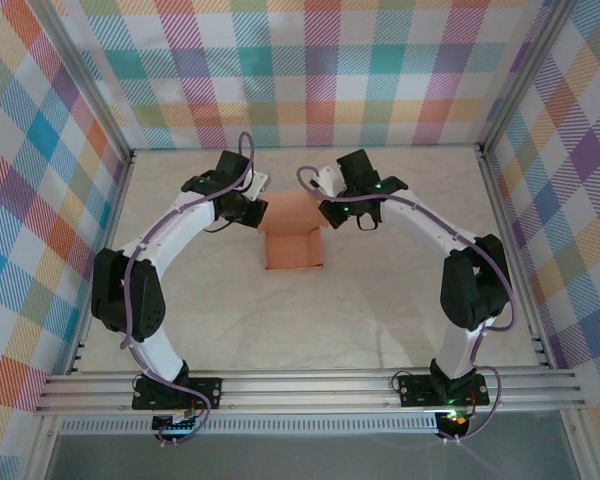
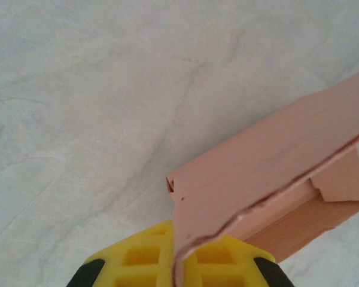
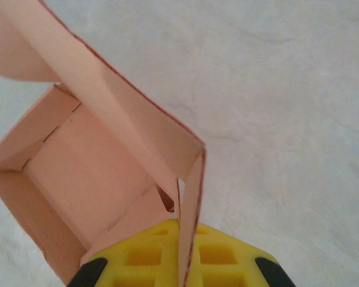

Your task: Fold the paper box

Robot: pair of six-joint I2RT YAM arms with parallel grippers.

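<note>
I find the paper box (image 1: pixel 292 240) centred on the desk (image 1: pixel 230 320), tray walls already standing, lid raised (not tucked). The left hand (image 2: pixel 179 260) and right hand (image 3: pixel 180 257) are each clamped on a lid flap; closing remains.

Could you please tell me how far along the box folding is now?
Done: the paper box has its tray walls standing. In hand: the left gripper and right gripper each pinch an edge of the raised lid panel. Left: folding that lid down shut.
</note>
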